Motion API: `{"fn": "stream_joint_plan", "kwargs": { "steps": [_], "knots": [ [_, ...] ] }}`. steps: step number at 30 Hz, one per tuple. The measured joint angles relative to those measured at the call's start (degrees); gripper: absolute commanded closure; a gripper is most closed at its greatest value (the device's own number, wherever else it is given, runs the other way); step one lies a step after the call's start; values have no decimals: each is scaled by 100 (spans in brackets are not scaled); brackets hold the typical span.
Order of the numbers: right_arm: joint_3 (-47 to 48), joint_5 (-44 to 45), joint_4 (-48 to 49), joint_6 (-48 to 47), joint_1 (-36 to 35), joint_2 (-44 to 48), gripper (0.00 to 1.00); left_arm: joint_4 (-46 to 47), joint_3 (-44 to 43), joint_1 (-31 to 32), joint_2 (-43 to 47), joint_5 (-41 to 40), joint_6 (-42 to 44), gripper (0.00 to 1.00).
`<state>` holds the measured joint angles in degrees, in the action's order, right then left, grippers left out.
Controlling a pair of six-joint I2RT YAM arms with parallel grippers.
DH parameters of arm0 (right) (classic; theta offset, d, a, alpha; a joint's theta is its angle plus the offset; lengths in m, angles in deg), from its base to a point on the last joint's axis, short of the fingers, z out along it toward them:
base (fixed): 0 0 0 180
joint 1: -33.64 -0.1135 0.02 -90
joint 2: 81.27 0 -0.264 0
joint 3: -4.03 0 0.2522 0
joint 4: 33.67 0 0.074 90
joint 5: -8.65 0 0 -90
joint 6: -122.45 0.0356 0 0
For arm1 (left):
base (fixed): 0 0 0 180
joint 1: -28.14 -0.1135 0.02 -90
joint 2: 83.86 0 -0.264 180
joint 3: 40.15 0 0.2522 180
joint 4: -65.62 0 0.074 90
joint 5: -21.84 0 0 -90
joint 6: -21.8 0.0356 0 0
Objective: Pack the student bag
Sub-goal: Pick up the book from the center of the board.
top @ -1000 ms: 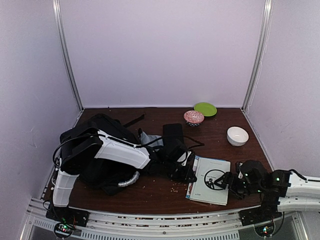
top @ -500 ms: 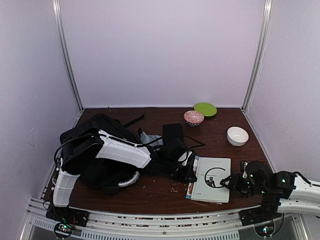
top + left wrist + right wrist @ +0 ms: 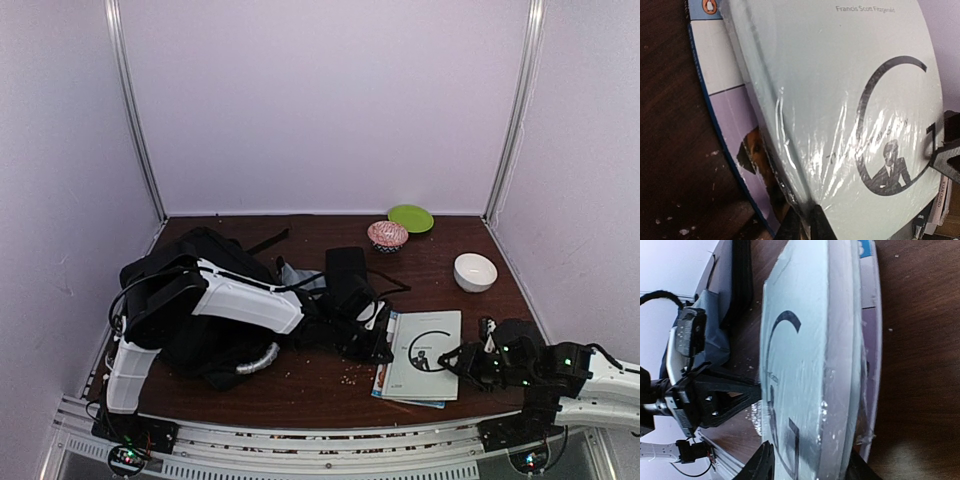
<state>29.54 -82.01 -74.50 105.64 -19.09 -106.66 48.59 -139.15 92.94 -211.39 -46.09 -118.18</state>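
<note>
Clamping the right edge of the pale mint shrink-wrapped paperback book (image 3: pixel 425 345), the right gripper (image 3: pixel 455 358) is working opposite the left gripper (image 3: pixel 378 346), which is pinching the book's left edge. Left of the book the large black fabric student bag (image 3: pixel 185 345) is lying, its long axis running from its silvery-grey handle (image 3: pixel 256 358), nearest the book, to the far left, so the left arm (image 3: pixel 245 300) is sitting nearer, its forearm crossing over the bag. Beyond the book, a white round bowl (image 3: pixel 475 271) and a flat green plate (image 3: pixel 410 217) are standing clear of that leftward path.
</note>
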Motion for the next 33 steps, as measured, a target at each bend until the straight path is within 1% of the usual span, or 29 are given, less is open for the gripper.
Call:
{"fn": "stream_joint_plan", "kwargs": {
  "steps": [3, 8, 13, 15, 17, 19, 21, 22, 26, 28, 31, 33],
  "knots": [
    [39, -101, 317, -37, -2, 11, 70, 17, -39, 0, -22, 9, 11, 93],
    [116, -229, 748, -70, -2, 98, 79, 125, -74, 44, -92, 129, 22, 94],
    [116, -131, 498, -94, 11, 114, 100, 127, -72, 48, -92, 140, 35, 94],
    [118, -127, 476, -101, 11, 122, 100, 127, -72, 48, -90, 138, 37, 94],
    [144, -122, 428, -118, 11, 122, 100, 127, -72, 48, -83, 136, 37, 91],
    [240, -127, 306, -190, 9, 116, 100, 131, -46, 59, -28, 133, 59, 84],
    [437, -129, 116, -343, 9, 76, 100, 101, 28, 87, 142, 92, 105, 71],
    [553, -131, 26, -415, -2, 44, 100, 42, 66, 94, 267, 61, 164, 60],
    [1217, -120, -240, -833, -17, -214, 100, -247, 144, 120, 1106, -245, 415, 37],
    [1515, -120, -278, -1032, -20, -352, 100, -369, 144, 120, 1668, -461, 549, 26],
    [1777, -122, -273, -1292, -20, -459, 100, -546, 144, 120, 2350, -809, 713, 20],
    [1888, -168, -269, -1488, -17, -529, 100, -686, 245, 120, 2830, -1235, 822, 12]
  ]
}}
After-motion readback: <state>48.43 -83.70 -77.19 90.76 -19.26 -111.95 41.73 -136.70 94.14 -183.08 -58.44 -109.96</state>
